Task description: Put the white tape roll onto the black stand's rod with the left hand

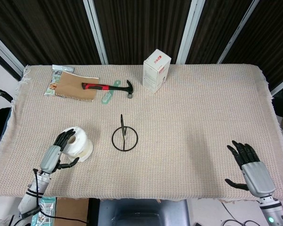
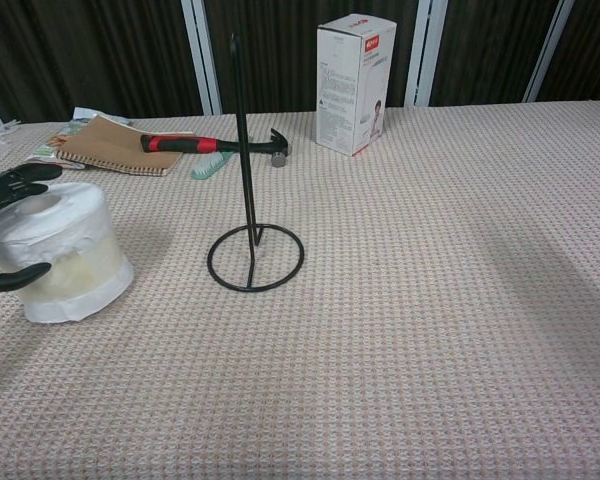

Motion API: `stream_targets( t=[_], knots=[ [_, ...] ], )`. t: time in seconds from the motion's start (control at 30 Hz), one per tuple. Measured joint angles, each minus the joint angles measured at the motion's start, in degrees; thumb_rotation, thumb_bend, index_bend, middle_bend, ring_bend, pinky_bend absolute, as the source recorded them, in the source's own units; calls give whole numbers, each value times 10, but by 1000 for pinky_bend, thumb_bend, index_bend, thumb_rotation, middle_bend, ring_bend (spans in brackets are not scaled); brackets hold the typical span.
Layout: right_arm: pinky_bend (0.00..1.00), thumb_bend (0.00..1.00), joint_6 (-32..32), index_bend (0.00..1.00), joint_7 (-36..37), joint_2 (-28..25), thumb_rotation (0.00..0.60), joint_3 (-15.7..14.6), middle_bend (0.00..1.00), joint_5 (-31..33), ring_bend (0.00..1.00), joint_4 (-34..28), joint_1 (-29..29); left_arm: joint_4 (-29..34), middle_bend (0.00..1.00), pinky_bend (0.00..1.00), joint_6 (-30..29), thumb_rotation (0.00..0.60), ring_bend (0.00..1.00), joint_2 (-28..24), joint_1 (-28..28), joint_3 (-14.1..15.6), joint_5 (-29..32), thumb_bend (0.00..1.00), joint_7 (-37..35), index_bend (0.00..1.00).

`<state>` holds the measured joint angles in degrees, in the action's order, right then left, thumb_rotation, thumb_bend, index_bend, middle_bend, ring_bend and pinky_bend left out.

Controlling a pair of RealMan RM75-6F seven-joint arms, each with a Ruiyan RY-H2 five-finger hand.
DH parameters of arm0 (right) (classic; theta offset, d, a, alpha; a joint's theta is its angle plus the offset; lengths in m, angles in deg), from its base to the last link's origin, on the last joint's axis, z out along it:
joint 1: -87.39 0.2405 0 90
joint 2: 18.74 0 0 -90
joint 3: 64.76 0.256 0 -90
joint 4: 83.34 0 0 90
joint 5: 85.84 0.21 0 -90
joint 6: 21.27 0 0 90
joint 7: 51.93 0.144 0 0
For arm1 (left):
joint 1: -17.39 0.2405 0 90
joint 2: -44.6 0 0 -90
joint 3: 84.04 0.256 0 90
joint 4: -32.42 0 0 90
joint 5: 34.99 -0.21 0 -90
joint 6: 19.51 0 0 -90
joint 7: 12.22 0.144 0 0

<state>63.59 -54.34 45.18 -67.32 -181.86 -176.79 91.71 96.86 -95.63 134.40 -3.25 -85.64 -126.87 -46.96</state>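
The left hand [image 1: 56,153] sits at the near left part of the tabletop [image 1: 203,117], fingers spread and curved around the white tape roll [image 1: 80,142]. In the chest view the upper fingers [image 2: 18,178] lie over the roll's top edge while the thumb reaches along its lower front, so the hand cups the roll's left side; whether it is actually squeezing the roll or only resting against it cannot be told. The roll stands upright on the cloth, its hole facing up, with a loose pale wrap around its lower half.

Just to the right of that hand, a short way beyond the roll, stands the black stand [image 1: 124,138]: a wire ring flat on the cloth with a thin rod [image 2: 243,140] rising straight up from it. The roll and the ring are apart, not touching.

Farther from the left hand, toward the back edge, lie a brown notebook [image 1: 75,86] with a red-handled hammer [image 1: 108,87] just beside it, the hammer's shaft resting across a pale green brush [image 1: 110,93]. A white box [image 1: 156,70] stands upright further right along the back.

The right hand [image 1: 250,169] hovers over the near right corner, well apart from everything, fingers spread and holding nothing.
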Motion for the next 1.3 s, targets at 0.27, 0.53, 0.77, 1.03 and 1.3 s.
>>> stream_targets(
  t=[0.27, 0.53, 0.77, 1.03, 1.3],
  knots=[
    [0, 0, 1, 0, 2, -2, 600, -1, 0, -2, 0, 0, -1, -41, 52, 366, 13, 600, 63, 41, -10, -15, 24, 350, -23, 17],
    [0, 0, 3, 0, 8, -6, 600, -1, 0, -4, 0, 0, -1, -100, 452, 754, -3, 600, 465, 88, -11, -40, 52, 617, 1, 388],
    [0, 0, 5, 0, 10, -6, 600, -3, 0, -7, 0, -1, -2, -99, 603, 883, -11, 600, 602, 87, -10, -46, 58, 739, 1, 541],
    [0, 0, 10, 0, 16, -9, 600, -6, 0, -13, 0, -1, -4, -93, 699, 962, -95, 600, 680, 80, -11, -72, 44, 814, 16, 647],
    [0, 0, 13, 0, 23, -13, 600, -8, 0, -20, 0, -2, -5, -43, 704, 974, -192, 600, 687, 42, -22, -120, 23, 811, 27, 650]
  ],
)
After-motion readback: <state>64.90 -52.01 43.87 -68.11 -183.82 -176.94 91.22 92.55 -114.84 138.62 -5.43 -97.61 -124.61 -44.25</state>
